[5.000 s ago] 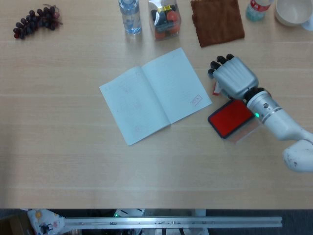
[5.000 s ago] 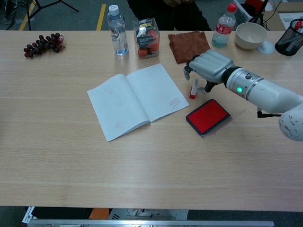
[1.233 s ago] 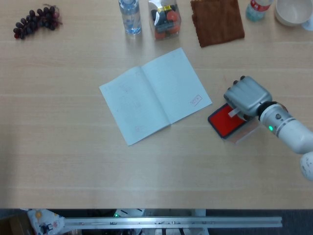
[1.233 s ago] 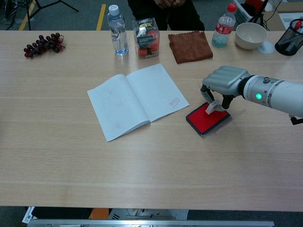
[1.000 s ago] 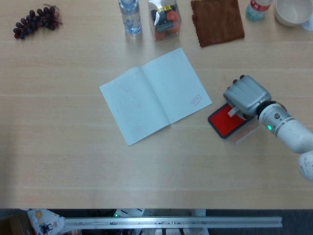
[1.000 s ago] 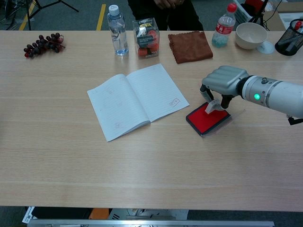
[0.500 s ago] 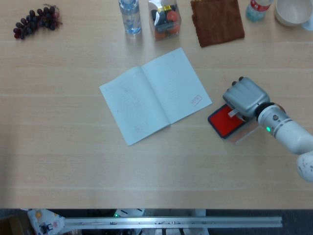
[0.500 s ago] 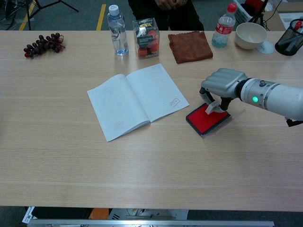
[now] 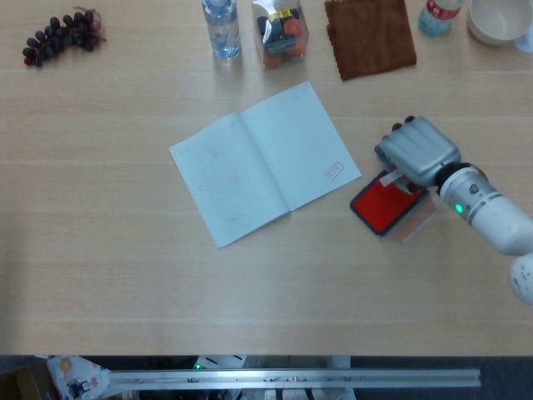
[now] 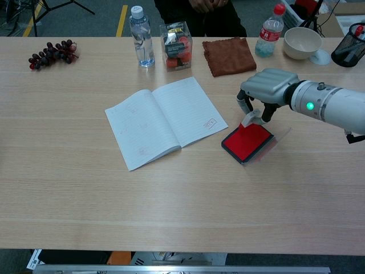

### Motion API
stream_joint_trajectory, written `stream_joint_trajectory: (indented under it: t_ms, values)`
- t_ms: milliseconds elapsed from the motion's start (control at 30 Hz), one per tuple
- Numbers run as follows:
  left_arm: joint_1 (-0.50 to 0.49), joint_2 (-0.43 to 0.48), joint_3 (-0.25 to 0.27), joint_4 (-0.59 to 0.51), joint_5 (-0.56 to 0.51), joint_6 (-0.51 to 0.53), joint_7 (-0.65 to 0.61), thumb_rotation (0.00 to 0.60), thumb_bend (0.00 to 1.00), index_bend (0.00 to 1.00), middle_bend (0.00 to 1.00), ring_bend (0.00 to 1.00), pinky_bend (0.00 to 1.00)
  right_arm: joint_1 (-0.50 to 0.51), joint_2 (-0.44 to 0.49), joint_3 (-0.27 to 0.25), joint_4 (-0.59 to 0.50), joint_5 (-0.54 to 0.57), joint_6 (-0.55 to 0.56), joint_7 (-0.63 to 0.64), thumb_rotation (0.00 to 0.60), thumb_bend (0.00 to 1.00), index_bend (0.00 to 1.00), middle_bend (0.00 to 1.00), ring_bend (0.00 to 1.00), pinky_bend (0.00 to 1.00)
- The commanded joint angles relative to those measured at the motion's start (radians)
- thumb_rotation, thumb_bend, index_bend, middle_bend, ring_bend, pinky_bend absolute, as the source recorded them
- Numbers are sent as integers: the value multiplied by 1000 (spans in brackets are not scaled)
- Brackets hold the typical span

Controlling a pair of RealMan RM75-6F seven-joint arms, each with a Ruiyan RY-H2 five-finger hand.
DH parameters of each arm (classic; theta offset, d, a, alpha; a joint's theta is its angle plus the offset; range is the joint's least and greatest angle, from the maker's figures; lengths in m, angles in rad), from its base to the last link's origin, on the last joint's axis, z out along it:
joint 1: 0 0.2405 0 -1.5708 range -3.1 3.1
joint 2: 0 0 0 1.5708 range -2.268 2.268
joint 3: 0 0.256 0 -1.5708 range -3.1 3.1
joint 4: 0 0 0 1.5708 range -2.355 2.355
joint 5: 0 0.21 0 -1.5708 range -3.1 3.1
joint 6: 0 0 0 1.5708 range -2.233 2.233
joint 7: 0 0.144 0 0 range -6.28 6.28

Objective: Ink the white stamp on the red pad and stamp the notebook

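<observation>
My right hand (image 9: 416, 150) (image 10: 268, 85) pinches the small white stamp (image 9: 390, 177) (image 10: 249, 119) between its fingertips. The stamp hangs tilted just above the far edge of the red ink pad (image 9: 387, 204) (image 10: 246, 142), whose clear lid lies open to the right. The open notebook (image 9: 266, 162) (image 10: 165, 120) lies left of the pad, with a small red stamp mark (image 9: 333, 171) (image 10: 210, 122) near the right page's corner. My left hand shows in neither view.
Along the far edge stand a water bottle (image 10: 141, 37), a clear box of fruit (image 10: 175, 38), a brown cloth (image 10: 229, 55), a second bottle (image 10: 268, 31), a white bowl (image 10: 303, 41) and a pen holder (image 10: 349, 50). Grapes (image 10: 51, 54) lie far left.
The right hand has risen and drawn back with the stamp, lifting it off the red surface. The pad has shifted slightly to the left.
</observation>
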Motion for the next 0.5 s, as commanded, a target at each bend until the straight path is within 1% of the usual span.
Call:
stream_joint_trajectory:
  t_ms: [33, 133, 200, 500]
  values:
    - [1, 2, 2, -4, 5, 2, 1, 600, 314, 231, 162, 183, 216, 11, 8, 29, -10, 11, 4, 19, 600, 346, 751, 517, 345, 317]
    - [3, 3, 4, -7, 7, 5, 1, 600, 315, 231, 162, 183, 216, 25, -4, 43, 2, 23, 1, 18, 600, 346, 751, 517, 345, 317]
    - [4, 5, 4, -8, 5, 5, -1, 600, 314, 231, 161, 183, 216, 36, -28, 52, 27, 39, 1, 11, 600, 346, 751, 517, 345, 317]
    - [9, 13, 8, -11, 7, 9, -5, 600, 314, 231, 161, 183, 216, 106, -175, 84, 172, 153, -26, -34, 600, 346, 751, 517, 345, 317]
